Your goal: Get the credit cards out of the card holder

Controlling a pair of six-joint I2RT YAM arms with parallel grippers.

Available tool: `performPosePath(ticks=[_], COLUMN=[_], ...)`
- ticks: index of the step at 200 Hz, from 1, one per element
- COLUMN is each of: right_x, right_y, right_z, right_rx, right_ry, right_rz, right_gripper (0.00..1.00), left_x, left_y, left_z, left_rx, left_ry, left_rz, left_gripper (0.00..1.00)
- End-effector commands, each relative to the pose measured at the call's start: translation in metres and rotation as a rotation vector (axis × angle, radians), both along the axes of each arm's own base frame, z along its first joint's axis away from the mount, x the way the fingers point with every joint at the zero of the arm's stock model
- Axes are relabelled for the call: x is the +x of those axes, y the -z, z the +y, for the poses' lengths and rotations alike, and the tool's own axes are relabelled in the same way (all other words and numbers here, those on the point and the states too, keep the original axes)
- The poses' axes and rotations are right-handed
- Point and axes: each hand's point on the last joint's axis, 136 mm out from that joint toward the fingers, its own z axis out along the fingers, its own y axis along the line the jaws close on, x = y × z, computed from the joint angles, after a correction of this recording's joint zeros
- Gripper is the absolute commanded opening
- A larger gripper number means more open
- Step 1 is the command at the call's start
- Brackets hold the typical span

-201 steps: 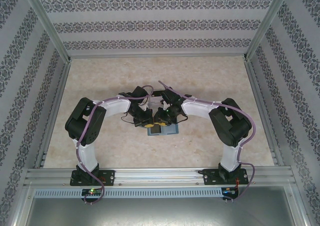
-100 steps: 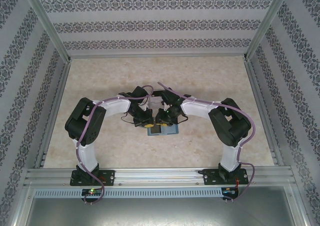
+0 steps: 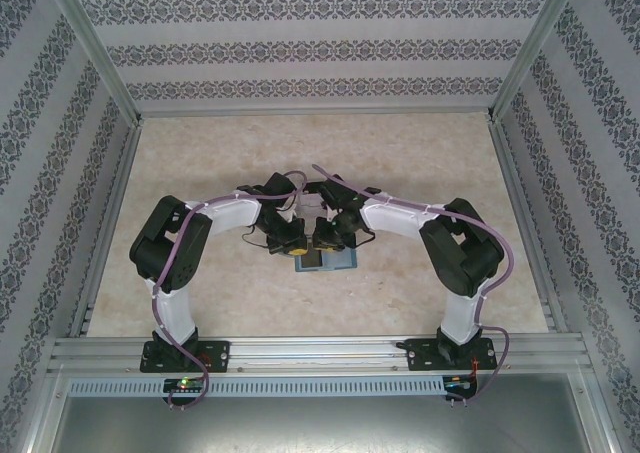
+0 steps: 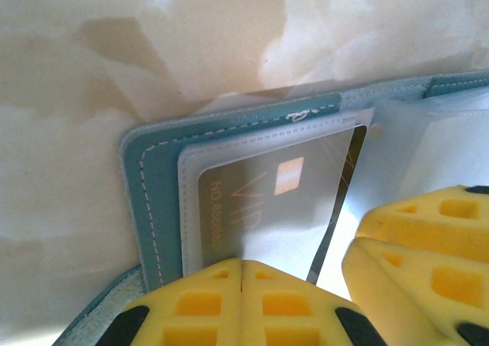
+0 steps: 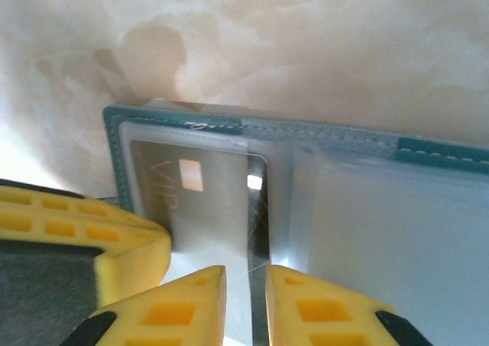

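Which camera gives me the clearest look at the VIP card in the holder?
Left wrist: the VIP card fills mid-frame behind its clear sleeve, lettering and chip readable. Right wrist shows it smaller and glare-washed. From the top external view, the arms hide part of it.

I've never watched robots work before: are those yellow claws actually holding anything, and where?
The left gripper is shut on the near edge of the card holder's clear sleeve. The right gripper straddles the dark card's near edge, not yet clamped.

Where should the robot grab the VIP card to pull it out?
Probably by the card's bare edge sticking out of the clear pocket, near the holder's middle fold. Come from that open side, since the pocket covers the rest.
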Motion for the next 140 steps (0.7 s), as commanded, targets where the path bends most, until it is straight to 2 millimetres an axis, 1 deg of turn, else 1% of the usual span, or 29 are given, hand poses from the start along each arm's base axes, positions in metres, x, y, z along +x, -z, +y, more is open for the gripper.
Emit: performPosePath(ticks=[1, 9, 50, 91, 127, 140], right_x=[-0.002, -0.002, -0.002, -0.003, -0.004, -0.004], right_y=[-0.014, -0.014, -0.001, 0.004, 0.013, 0.016], right_z=[0.007, 0.008, 0.01, 0.012, 0.01, 0.007], right_rx=[0.026, 0.028, 0.019, 0.018, 0.002, -0.019], right_ry=[-0.018, -0.02, -0.022, -0.026, -0.028, -0.024], right_rz=[-0.026, -0.027, -0.001, 0.007, 0.021, 0.022], right_gripper=[0.19, 0.18, 0.18, 0.18, 0.19, 0.19], left_x=[-0.001, -0.001, -0.001, 0.0, -0.001, -0.001], left_y=[-0.006, -0.005, -0.005, -0.006, -0.006, -0.007], left_z=[0.006, 0.007, 0.007, 0.006, 0.006, 0.006], left_rx=[0.014, 0.015, 0.015, 0.014, 0.014, 0.015], left_ry=[0.008, 0.006, 0.006, 0.005, 0.006, 0.008], left_rz=[-0.014, -0.012, -0.01, -0.013, -0.01, -0.012], left_gripper=[0.0, 0.0, 0.0, 0.0, 0.0, 0.0])
